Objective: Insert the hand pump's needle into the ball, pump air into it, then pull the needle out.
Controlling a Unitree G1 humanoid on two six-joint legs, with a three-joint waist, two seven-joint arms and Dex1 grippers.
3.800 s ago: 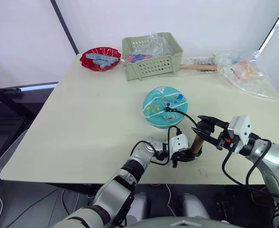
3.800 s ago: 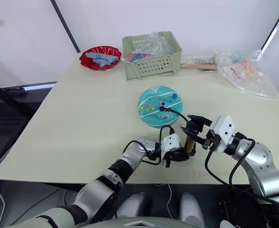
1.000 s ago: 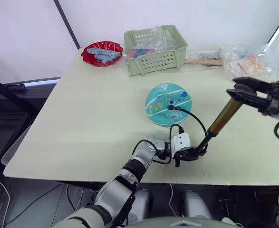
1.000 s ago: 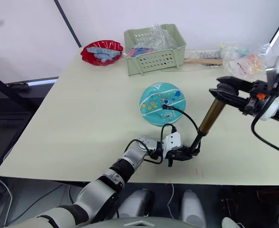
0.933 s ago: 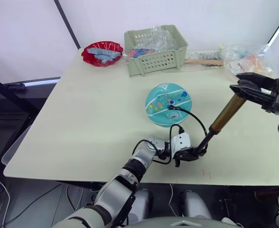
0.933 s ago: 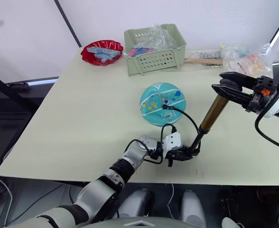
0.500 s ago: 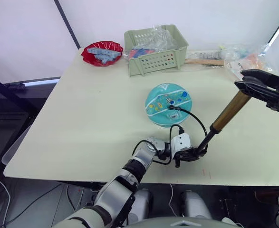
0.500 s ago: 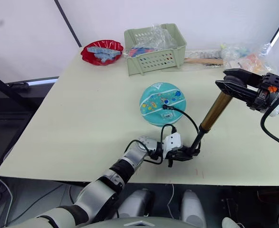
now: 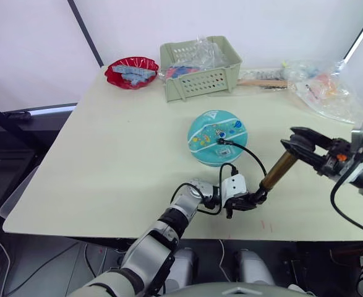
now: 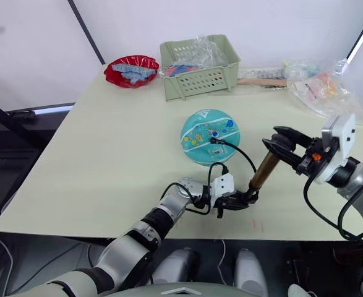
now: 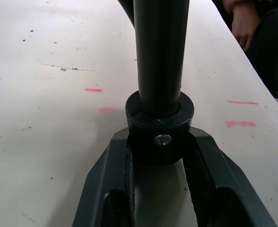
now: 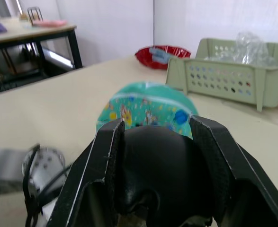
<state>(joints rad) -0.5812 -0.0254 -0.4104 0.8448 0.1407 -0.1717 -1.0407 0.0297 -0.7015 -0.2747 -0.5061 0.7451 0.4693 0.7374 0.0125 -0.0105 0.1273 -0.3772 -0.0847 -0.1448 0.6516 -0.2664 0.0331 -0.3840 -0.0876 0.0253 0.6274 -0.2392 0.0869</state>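
Observation:
The teal ball [image 9: 217, 137] with white stripes lies mid-table. The hand pump [image 9: 276, 173] leans up to the right from its black foot [image 11: 160, 130]. My left gripper [image 9: 249, 201] is shut on that foot, a finger [image 11: 108, 182] on each side. My right gripper [image 9: 300, 146] is shut on the black T-handle [image 12: 157, 165], low over the gold barrel. The thin black hose [image 9: 250, 153] loops from the foot to the needle's black fitting [image 9: 221, 142] on top of the ball. The metal needle itself is hidden.
A green basket [image 9: 200, 68] and a red bowl [image 9: 130, 73] stand at the back of the table. Plastic bags [image 9: 323, 90] lie at the back right. The pump's foot is near the table's front edge. A person's hand [image 11: 245, 23] shows beyond the table edge.
My right gripper has come up and to the right with the handle, sliding the pump's rod out of the barrel. The left gripper and the foot have stayed put.

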